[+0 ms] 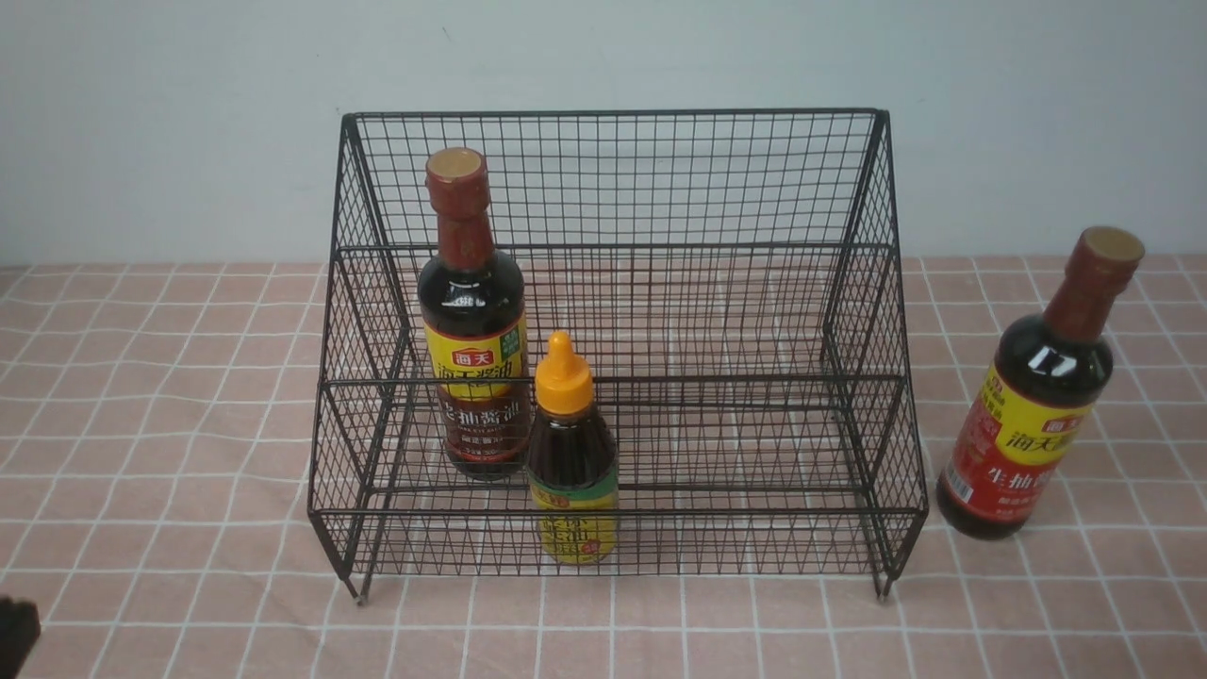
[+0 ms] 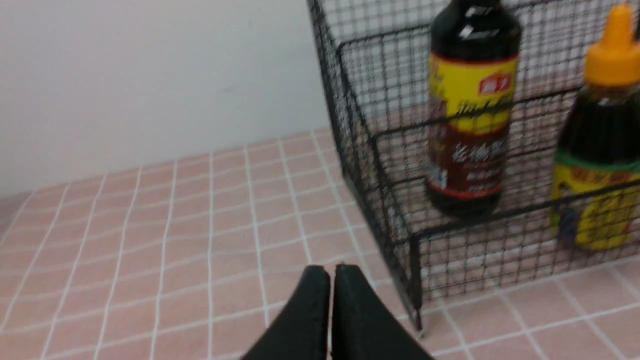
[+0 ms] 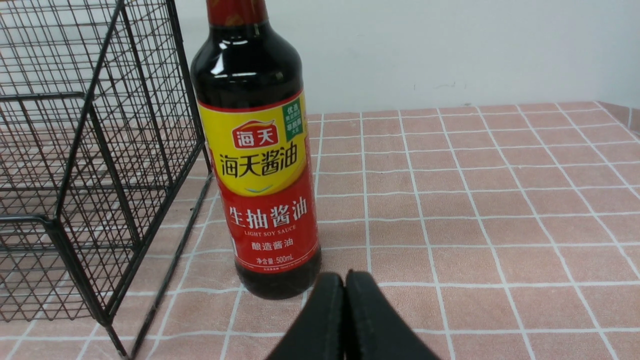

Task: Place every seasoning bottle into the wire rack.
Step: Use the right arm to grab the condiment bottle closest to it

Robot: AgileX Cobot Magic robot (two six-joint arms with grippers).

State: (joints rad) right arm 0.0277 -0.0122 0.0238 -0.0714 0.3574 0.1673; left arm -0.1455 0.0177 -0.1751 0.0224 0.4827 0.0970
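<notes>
The black wire rack [image 1: 613, 179] stands mid-table. Inside it, at the left, a tall seasoning bottle with a yellow-and-brown label [image 1: 471, 321] stands upright, and a short bottle with an orange nozzle cap [image 1: 571, 453] stands just in front of it. Both also show through the mesh [image 2: 360, 150] in the left wrist view: the tall one [image 2: 470, 115], the short one [image 2: 600, 150]. A third tall bottle, red-and-yellow label [image 1: 1033, 396] [image 3: 260, 165], stands on the cloth right of the rack [image 3: 90, 165]. My left gripper [image 2: 330, 272] is shut and empty high above the table, well away from the rack. My right gripper [image 3: 345, 280] is shut and empty, above the table, well in front of the red-label bottle.
A pink checked cloth [image 1: 170, 424] covers the table, with a pale wall [image 1: 189, 113] behind. A dark bit of the left arm [image 1: 14, 632] shows at the front view's lower left corner. The right arm does not show in the front view.
</notes>
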